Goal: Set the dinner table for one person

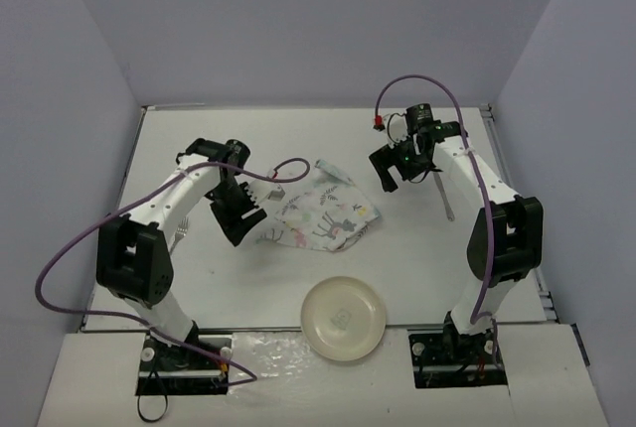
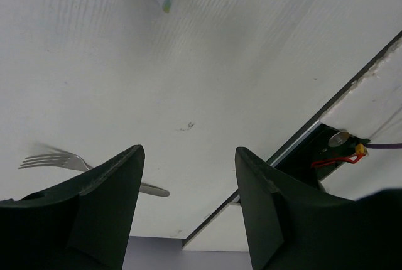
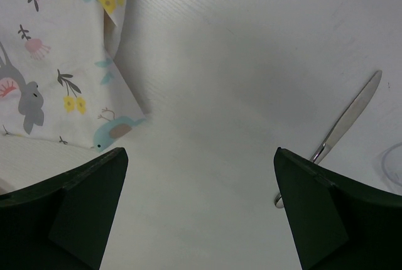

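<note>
The dinner table (image 1: pixel 298 134) is the large white tabletop. A crumpled animal-print placemat (image 1: pixel 320 213) lies at its middle. A cream plate (image 1: pixel 344 316) sits at the near edge. A knife (image 1: pixel 444 195) lies on the right and a fork (image 1: pixel 180 233) on the left. My left gripper (image 1: pixel 237 220) is open and empty, low beside the placemat's left edge. In its wrist view the gripper (image 2: pixel 188 154) frames bare table, with the fork (image 2: pixel 59 159) at its left. My right gripper (image 1: pixel 386 174) is open and empty by the placemat's right corner. Its wrist view shows the gripper (image 3: pixel 200 154), placemat (image 3: pixel 56 63) and knife (image 3: pixel 347 121).
Grey walls enclose the table on three sides. The table's left edge and a dark gap (image 2: pixel 326 147) show in the left wrist view. Purple cables (image 1: pixel 119 213) loop off both arms. The plate overhangs the seam to the near base board (image 1: pixel 298 367).
</note>
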Available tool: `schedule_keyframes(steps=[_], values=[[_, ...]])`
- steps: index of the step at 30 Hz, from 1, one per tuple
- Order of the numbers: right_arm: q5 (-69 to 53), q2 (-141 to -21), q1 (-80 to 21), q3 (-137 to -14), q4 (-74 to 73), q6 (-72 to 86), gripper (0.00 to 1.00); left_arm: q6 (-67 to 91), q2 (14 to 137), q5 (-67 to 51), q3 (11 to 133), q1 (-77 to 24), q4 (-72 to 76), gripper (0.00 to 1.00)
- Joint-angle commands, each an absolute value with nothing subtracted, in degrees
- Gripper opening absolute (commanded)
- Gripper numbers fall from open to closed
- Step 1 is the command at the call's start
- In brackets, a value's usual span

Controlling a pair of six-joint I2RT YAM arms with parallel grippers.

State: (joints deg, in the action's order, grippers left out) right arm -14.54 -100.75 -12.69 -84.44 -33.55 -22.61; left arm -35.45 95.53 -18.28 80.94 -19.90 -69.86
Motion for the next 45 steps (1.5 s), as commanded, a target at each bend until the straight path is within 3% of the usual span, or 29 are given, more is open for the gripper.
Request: schedule_keyframes(steps=[1, 14, 27, 45], values=[[-12.6, -98.7, -12.5, -85.2, -33.8, -22.9, 1.00, -33.2, 94.5, -15.9, 77.2, -20.4, -59.1, 0.56], [-8.7, -97.4, -10.8, -85.0, -34.3, -23.2, 1.00, -27.0, 102.6, -12.0, 77.7, -26.1, -43.1, 0.57], [-8.8, -95.5, -8.1, -83.5, -34.3, -23.1, 1.00, -26.7, 108.2, -17.0, 81.2, -26.6, -45.1, 0.53], [-10.4, -96.5, -8.1, -83.2, -34.0, -22.9, 1.00, -30.8, 102.2, -16.8, 74.6, -26.6, -49.0, 0.53]])
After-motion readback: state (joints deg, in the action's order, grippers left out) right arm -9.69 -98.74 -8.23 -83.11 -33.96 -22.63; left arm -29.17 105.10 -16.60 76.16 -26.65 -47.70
